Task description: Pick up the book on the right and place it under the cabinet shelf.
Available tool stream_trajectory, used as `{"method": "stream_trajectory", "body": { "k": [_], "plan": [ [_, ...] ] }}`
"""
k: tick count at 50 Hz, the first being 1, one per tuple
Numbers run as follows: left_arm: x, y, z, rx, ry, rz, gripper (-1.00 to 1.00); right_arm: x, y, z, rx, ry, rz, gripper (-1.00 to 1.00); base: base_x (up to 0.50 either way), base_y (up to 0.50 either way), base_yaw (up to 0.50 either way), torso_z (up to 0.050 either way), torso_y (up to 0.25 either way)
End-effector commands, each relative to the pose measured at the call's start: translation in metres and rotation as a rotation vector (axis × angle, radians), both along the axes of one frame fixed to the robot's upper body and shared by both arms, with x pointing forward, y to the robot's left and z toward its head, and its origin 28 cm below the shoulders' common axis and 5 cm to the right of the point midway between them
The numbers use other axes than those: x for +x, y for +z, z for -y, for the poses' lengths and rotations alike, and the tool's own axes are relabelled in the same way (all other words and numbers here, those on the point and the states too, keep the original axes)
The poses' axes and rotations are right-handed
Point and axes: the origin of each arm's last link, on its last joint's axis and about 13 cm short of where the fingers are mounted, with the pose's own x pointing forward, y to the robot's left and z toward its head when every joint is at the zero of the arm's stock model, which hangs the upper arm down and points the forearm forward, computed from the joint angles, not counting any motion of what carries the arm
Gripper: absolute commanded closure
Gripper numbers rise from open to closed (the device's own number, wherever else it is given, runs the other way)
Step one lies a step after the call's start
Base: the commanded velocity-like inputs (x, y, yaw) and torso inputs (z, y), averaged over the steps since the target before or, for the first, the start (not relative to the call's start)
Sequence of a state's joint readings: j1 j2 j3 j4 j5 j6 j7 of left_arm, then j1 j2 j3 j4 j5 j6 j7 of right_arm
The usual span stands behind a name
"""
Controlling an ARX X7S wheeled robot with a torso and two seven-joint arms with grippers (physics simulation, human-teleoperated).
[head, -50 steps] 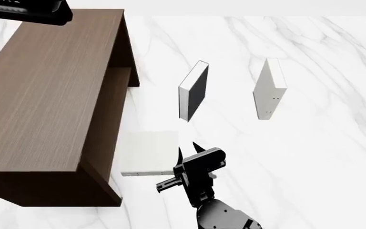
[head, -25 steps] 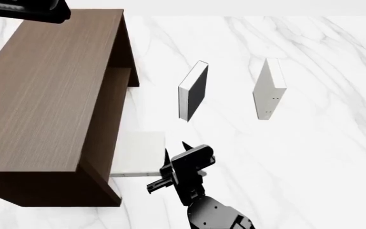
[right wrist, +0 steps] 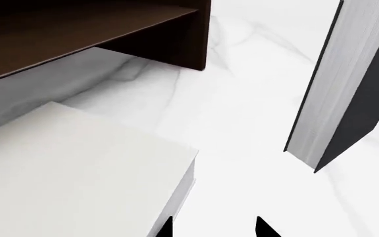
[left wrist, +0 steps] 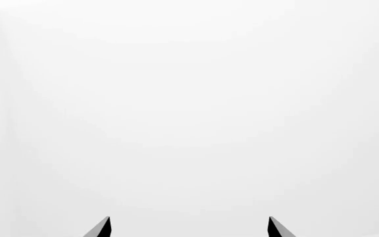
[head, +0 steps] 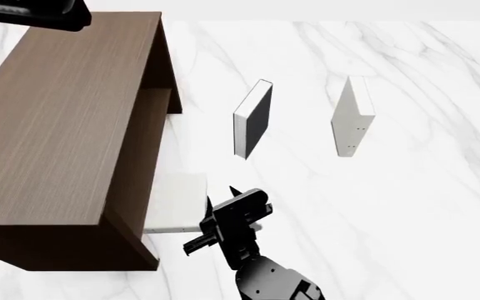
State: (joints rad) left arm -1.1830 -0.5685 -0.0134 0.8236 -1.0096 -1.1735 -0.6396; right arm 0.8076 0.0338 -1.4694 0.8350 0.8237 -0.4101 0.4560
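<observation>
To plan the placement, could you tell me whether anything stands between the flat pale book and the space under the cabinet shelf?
Nothing visible does. The book lies flat with one edge at the cabinet shelf's open side; the black book stands apart, off that path.

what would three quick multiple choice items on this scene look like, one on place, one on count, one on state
1. Where is the flat pale grey book?
A. partly under the dark brown wood-grain cabinet
B. on top of the cabinet
C. beside the far upright pale book

2. How many books are standing upright?
A. one
B. two
C. three

3. What is the right end effector doing?
A. clamping the black-covered book
B. lifting the flat book
C. sitting by the flat book's outer edge, grip unclear

Answers: 1 A, its inner part is hidden under the cabinet; 2 B, the black-covered and pale books stand; 3 C, the head view shows it at that edge.
</observation>
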Motion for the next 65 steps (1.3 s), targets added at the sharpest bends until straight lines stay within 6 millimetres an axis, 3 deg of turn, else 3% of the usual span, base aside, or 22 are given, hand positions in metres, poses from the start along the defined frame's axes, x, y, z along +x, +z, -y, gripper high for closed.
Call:
{"method": "stream_trajectory", "body": {
  "k": [1,28,65],
  "plan": [
    [-0.001,0.000,0.000,0.001,0.001,0.000,-1.00,-0.026,-0.024,-0.013,-0.124,0.167,-0.137,-1.00,0.00,0.00,0.00,0.000,0.000],
    [-0.001,0.000,-0.001,0.005,0.010,-0.001,-1.00,-0.027,-0.014,-0.021,-0.133,0.213,-0.125,-1.00,0.00,0.00,0.00,-0.001,-0.003],
    [-0.008,0.001,-0.011,-0.004,0.043,0.001,-1.00,-0.013,0.002,-0.023,-0.128,0.249,-0.084,-1.00,0.00,0.00,0.00,-0.001,-0.002]
  ]
}}
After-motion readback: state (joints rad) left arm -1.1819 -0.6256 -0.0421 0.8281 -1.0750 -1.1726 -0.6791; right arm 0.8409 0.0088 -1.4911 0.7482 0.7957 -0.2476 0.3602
